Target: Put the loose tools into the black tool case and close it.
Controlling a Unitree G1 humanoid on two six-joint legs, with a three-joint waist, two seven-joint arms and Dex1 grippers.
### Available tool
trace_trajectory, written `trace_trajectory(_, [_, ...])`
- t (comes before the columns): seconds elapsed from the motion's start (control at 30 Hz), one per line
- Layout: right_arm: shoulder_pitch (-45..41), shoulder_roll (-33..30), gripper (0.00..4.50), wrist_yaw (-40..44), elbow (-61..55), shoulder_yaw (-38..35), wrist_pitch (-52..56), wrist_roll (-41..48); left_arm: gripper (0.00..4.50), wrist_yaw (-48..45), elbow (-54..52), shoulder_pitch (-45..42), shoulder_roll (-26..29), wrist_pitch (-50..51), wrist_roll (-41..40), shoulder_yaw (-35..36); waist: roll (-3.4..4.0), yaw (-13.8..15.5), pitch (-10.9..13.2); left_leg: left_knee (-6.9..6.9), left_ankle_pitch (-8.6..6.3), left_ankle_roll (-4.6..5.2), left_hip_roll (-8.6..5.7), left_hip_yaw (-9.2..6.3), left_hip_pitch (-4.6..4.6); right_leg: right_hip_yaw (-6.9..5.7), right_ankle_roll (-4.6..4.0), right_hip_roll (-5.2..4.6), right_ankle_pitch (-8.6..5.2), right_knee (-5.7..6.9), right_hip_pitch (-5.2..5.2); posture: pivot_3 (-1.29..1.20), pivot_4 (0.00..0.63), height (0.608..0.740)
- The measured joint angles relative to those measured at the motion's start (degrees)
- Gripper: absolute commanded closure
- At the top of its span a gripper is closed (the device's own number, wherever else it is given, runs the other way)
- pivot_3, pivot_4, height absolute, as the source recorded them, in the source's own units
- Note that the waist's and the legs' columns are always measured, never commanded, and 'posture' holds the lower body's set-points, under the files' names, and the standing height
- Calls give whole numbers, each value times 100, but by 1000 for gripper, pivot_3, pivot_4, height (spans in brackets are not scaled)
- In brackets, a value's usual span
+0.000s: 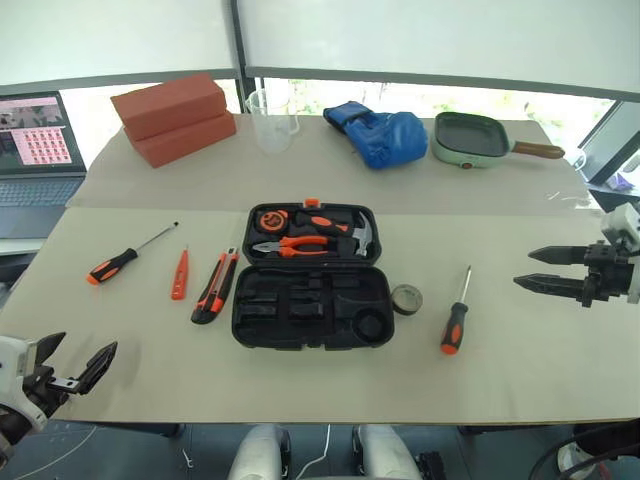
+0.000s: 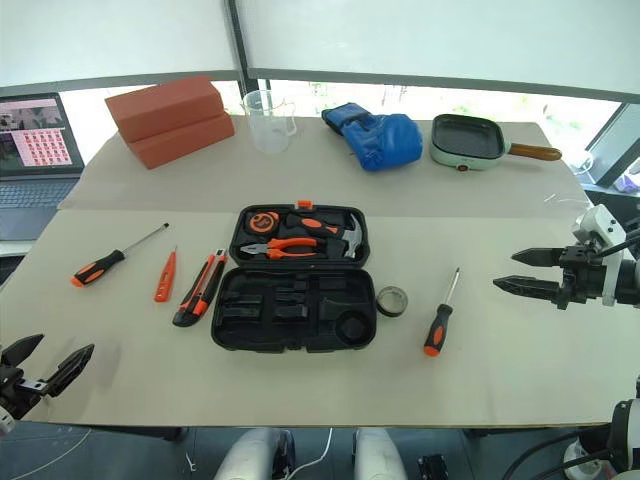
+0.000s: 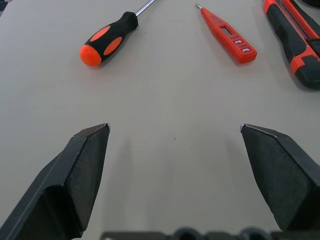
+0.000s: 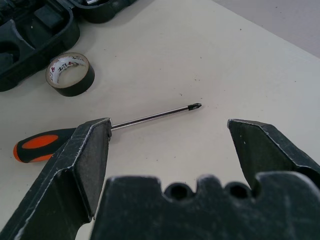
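Here, beige table by bright windows; both grippers' jaws wide apart, holding nothing.

The beige table carries an open black tool case at its middle. Left of the case lie a utility knife, a tester pen and a screwdriver. Right of the case sit a tape roll and a second screwdriver.

Behind the case stand two red bricks, a clear measuring cup, a blue glove and a green pan.
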Motion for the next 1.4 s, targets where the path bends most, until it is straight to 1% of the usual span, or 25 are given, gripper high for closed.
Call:
trace_trajectory(0.13, [126, -3, 168, -16, -32, -52, -1, 3, 0, 35, 0, -105, 48, 124, 8, -62, 0, 17, 0, 1, 0, 0, -2, -1, 0, -2, 0, -1, 0, 0, 2, 0, 150, 738])
trace_trajectory(0.27, [288, 5, 168, -238, -160, -144, -123, 2, 0, 48, 0, -317, 314, 312, 43, -248, 0, 20, 0, 1, 0, 0, -4, -1, 0, -2, 1, -1, 1, 2, 3, 0, 150, 738])
trace_trajectory(0.37, [430, 39, 168, -468, -614, -255, -112, 21, 0, 31, -14, -759, 792, 644, 8, -440, 0, 11, 0, 1, 1, -1, -2, -2, 1, -2, 1, 2, 1, 8, 1, 0, 150, 738])
trace_trajectory(0.47, [767, 58, 168, -569, -1508, -357, 251, 255, 0, -3, 73, -1446, 1272, 1021, -23, -732, 1, 20, 0, 1, 2, -3, -2, -8, -1, -3, 2, 7, 1, 13, 1, 0, 150, 738])
trace_trajectory(0.57, [1346, 140, 168, -675, -3268, -565, 995, 873, 0, 10, 748, -2847, 1919, 1172, 267, -1514, 3, 79, 0, 2, 7, -11, -4, -14, -5, -4, -2, 23, 2, 17, -2, 0, 150, 738])
trace_trajectory(0.63, [1508, 151, 168, -811, -4130, -672, 1375, 1211, 0, 3, 1085, -3375, 2129, 1226, 428, -1810, 4, 56, 0, -1, 6, -12, -2, -11, -4, -3, -1, 20, 3, 12, -4, 0, 150, 738])
trace_trajectory(0.67, [1651, 140, 168, -947, -4551, -840, 1638, 1416, 0, -32, 1404, -3723, 2240, 1250, 533, -2091, 3, 41, 0, -2, 4, -12, -1, -10, -6, -4, -1, 19, 3, 9, -4, 0, 150, 738])
trace_trajectory(0.7, [1681, 153, 168, -1022, -4759, -890, 1765, 1519, 0, -49, 1614, -3893, 2295, 1259, 624, -2225, 3, 30, 0, -1, 4, -12, -3, -12, -9, -6, -1, 21, 3, 9, -5, 0, 150, 738])
trace_trajectory(0.77, [1835, 157, 168, -1256, -5488, -1050, 2128, 1887, 0, -196, 2357, -4514, 2481, 1243, 944, -2747, -2, 15, 3, -2, 4, -13, -2, -11, -15, -8, -1, 24, 3, 8, -12, 0, 150, 738])
trace_trajectory(0.83, [1956, 173, 168, -1389, -5938, -1208, 2328, 2139, 0, -417, 2915, -4964, 2606, 1091, 1221, -3163, -2, 19, 3, -1, 4, -13, -5, -9, -16, -11, -1, 24, 3, 8, -10, 0, 150, 738])
trace_trajectory(0.9, [2029, 186, 168, -1517, -6268, -1355, 2507, 2371, 0, -647, 3572, -5486, 2645, 862, 1521, -3547, -3, 32, 4, 1, 4, -12, -8, -5, -19, -12, -1, 23, 3, 8, -10, 0, 150, 738])
trace_trajectory(1.03, [2019, 184, 168, -1763, -6944, -1749, 2969, 3233, 0, -1145, 5157, -6808, 2640, 500, 2229, -4373, -10, 84, 5, 10, 6, -13, -8, 18, -28, -22, 0, 27, 2, 7, -10, 0, 150, 738])
trace_trajectory(1.2, [2131, 180, 168, -2053, -7294, -1992, 3196, 3693, 0, -1479, 6285, -7296, 2591, -77, 2625, -4653, -18, 94, 4, 12, 5, -12, -7, 20, -46, -24, 1, 26, 2, 4, -21, 0, 150, 738])
trace_trajectory(1.3, [2340, 179, 168, -2081, -7351, -2022, 3198, 3703, 0, -1709, 6832, -7494, 2515, -312, 2771, -4719, -21, 129, 4, 21, 5, -11, -8, 18, -54, -29, 3, 26, 3, 5, -21, 0, 150, 738])
trace_trajectory(1.4, [2423, 178, 168, -2120, -7352, -2023, 3197, 3699, 0, -2027, 7163, -7506, 2510, -458, 2961, -4873, -22, 136, 4, 25, 5, -11, -8, 18, -55, -28, 5, 26, 4, 6, -21, 0, 150, 738])
